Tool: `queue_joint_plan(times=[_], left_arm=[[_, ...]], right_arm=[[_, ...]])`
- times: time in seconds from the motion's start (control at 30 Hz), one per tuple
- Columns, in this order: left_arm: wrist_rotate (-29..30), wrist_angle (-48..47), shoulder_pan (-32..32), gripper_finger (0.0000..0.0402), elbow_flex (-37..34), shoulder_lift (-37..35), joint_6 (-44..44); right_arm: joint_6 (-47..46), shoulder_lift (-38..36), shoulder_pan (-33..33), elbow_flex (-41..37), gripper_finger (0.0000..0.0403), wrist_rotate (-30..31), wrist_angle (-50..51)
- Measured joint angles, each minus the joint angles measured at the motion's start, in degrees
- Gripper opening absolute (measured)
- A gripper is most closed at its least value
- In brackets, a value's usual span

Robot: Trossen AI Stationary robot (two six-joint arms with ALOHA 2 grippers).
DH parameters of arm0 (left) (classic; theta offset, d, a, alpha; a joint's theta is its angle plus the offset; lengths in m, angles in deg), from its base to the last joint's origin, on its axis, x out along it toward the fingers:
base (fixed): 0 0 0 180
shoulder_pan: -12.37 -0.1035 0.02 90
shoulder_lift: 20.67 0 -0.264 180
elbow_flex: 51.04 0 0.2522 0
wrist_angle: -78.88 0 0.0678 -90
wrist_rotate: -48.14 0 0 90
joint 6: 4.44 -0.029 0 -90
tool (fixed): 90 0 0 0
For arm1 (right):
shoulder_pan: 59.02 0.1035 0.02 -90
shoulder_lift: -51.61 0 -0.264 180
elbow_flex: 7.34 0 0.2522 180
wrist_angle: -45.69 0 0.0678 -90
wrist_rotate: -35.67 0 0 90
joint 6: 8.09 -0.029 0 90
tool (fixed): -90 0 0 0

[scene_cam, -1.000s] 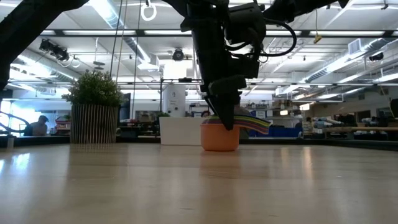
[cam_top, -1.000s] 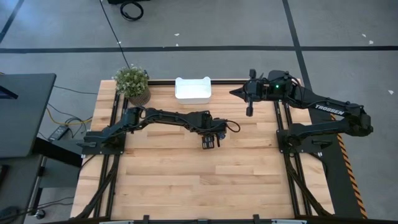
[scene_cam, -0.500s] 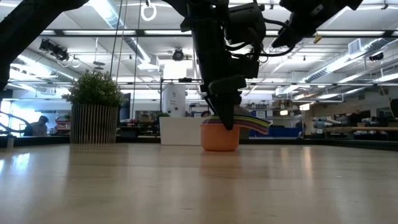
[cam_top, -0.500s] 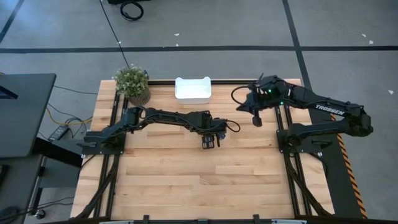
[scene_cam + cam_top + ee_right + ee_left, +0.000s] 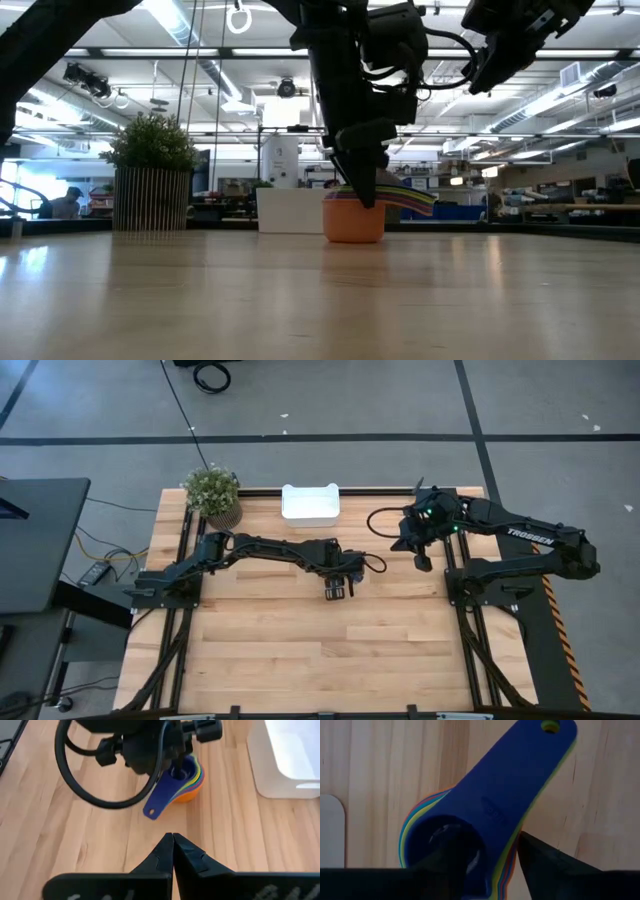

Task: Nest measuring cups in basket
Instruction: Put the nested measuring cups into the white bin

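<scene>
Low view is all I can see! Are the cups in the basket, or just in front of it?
Observer: In front. From above, the cups stand nested on the bare table, well apart from the basket.
Operator: Which arm is poking them?
Observer: The left gripper. It reaches in from the table's left side and is down on the stack.
Operator: What is the other arm doing?
Observer: The right gripper is shut and holds nothing. It hangs by the table's right edge.
</scene>
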Motion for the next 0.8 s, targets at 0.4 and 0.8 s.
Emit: queue_joint_plan(times=[0.4,0.8], left_arm=[[0.00,-0.04,-0.02,0.0111,0.00,-0.02,0.02],[-0.24,-0.04,-0.06,0.0089,0.00,-0.07,0.02]], right_arm=[[0.01,0.00,0.00,0.00,0.0011,-0.02,0.39],[0.02,0.00,0.00,-0.04,0.0011,-0.02,0.39]])
